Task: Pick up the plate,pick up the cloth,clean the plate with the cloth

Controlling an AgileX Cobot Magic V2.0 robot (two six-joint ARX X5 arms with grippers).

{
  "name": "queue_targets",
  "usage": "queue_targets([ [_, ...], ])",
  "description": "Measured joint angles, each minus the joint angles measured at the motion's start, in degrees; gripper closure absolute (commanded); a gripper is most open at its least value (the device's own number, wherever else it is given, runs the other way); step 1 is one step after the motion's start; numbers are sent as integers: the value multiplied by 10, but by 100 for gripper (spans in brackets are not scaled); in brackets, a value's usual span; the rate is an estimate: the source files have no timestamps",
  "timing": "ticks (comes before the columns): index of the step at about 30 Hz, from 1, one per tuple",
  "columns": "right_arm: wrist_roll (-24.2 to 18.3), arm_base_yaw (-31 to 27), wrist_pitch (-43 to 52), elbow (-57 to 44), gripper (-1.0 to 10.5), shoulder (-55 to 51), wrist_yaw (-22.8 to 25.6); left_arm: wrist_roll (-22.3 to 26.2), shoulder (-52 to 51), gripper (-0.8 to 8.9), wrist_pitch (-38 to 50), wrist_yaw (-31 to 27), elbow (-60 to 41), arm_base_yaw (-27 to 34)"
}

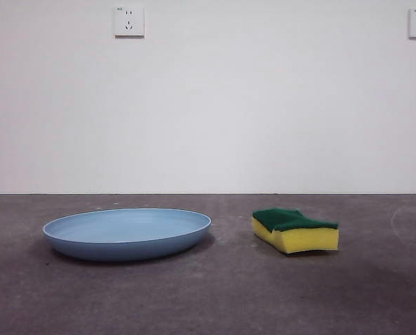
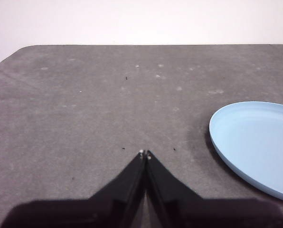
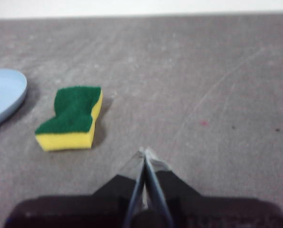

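Observation:
The light-blue plate (image 1: pixel 128 233) lies flat on the grey table, left of centre in the front view. It also shows in the left wrist view (image 2: pixel 255 142) and as an edge in the right wrist view (image 3: pixel 4 95). The cloth is a yellow sponge with a green scouring top (image 1: pixel 295 230), lying to the plate's right; it shows in the right wrist view (image 3: pixel 72 117). My left gripper (image 2: pixel 145 153) is shut and empty, over bare table beside the plate. My right gripper (image 3: pixel 145 152) is shut and empty, apart from the sponge. Neither arm shows in the front view.
The grey table (image 1: pixel 215 293) ends at a white wall with two sockets (image 1: pixel 128 21). The table's far corner shows in the left wrist view (image 2: pixel 18 52).

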Motion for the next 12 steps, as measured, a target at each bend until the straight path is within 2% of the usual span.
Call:
queue_targets([
  [5,5,0,1,0,946,-41,2,0,0,817,0,0,0,0],
  [12,7,0,-2,0,946,-40,2,0,0,817,0,0,0,0],
])
